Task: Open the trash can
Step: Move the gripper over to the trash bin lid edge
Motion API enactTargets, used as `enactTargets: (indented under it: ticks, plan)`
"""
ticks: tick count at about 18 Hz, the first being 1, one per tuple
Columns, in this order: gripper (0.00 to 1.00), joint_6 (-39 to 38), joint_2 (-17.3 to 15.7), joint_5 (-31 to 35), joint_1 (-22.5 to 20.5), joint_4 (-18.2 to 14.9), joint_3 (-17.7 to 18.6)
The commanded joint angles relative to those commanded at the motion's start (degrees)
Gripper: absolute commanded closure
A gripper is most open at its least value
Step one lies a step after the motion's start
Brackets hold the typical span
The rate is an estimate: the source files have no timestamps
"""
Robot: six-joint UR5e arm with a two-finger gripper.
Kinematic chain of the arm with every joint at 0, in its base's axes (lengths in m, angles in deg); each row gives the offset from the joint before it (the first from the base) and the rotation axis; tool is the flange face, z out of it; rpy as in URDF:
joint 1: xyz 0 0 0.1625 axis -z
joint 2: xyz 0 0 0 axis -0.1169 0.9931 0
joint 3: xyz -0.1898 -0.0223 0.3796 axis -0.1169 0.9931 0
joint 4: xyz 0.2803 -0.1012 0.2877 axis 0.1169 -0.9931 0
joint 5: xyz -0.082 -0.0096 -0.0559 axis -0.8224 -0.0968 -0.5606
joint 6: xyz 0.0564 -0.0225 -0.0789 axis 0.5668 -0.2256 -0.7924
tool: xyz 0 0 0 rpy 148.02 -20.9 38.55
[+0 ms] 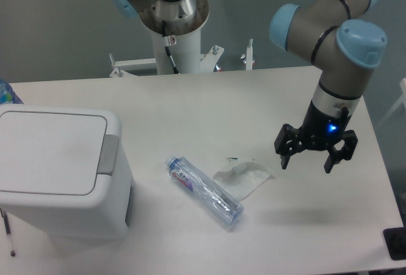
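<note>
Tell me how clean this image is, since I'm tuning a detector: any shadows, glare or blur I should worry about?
Fixed camera: even, soft lighting; the gripper casts a diffuse shadow on the table beneath it. No strong glare, though the white trash can has low contrast against the pale tabletop. The clear bottle and crumpled plastic look slightly soft.

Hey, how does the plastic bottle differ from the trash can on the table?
The trash can is a big white opaque box standing upright at the table's left edge with its lid shut; the plastic bottle is slim, see-through and lying on its side near the middle. The can has a grey tab on its rim; the bottle has a blue cap and a label. Both rest on the table, and the gripper, off to the right, touches neither.
</note>
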Motion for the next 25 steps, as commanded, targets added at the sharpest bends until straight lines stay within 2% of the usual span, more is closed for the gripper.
enactTargets:
  ticks: [4, 9, 12, 16, 19, 25]
  plan:
    - [0.00, -1.3, -2.5, -2.3, 3.2, -0.5, 0.1]
    - [0.00, -1.6, -4.5, -3.8, 6.1, -7.6, -0.1]
    - [0.00, -3.7, -6.9, -6.1, 6.9, -10.1, 0.0]
    - [0.00, -9.0, -8.3, -9.9, 10.7, -9.4, -0.1]
    - [0.00, -14.7, -8.1, -9.6, 13.5, -5.6, 0.0]
    - [0.00, -16.2, -6.5, -9.6, 16.7, -0.6, 0.3]
